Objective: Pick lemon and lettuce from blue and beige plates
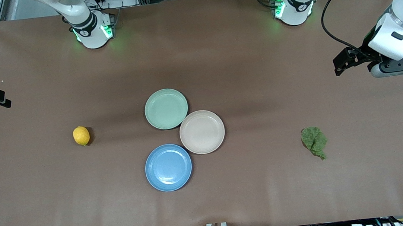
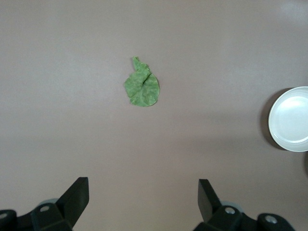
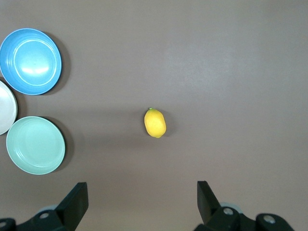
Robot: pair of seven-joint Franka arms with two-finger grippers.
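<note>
Front view shows three plates clustered near the middle of the brown table (image 1: 241, 67). The blue plate (image 1: 168, 167) lies nearest the front camera, the beige plate (image 1: 202, 131) just beside it and slightly farther, and a mint-green plate (image 1: 166, 109) farthest of the three; the beige plate's rim touches or nearly touches both others. All three plates hold nothing.

The lemon (image 1: 81, 135) sits on the bare table, well apart from the plates toward the right arm's end. The lettuce (image 1: 314, 141) lies flat on the table, well apart from the plates toward the left arm's end.

The left gripper (image 2: 143, 195) hangs in the air over the left arm's end of the table. Its wrist view looks straight down past two black fingers (image 2: 77, 195) standing wide apart, with nothing between them and the lettuce (image 2: 141, 86) on the table below.

The right gripper (image 3: 142, 199) hangs over the right arm's end of the table, barely showing at the edge of the front view. Its fingers (image 3: 77, 199) are also spread wide and grip nothing, with the lemon (image 3: 155, 122) below and the blue plate (image 3: 31, 61) and mint-green plate (image 3: 35, 145) off to one side.
</note>
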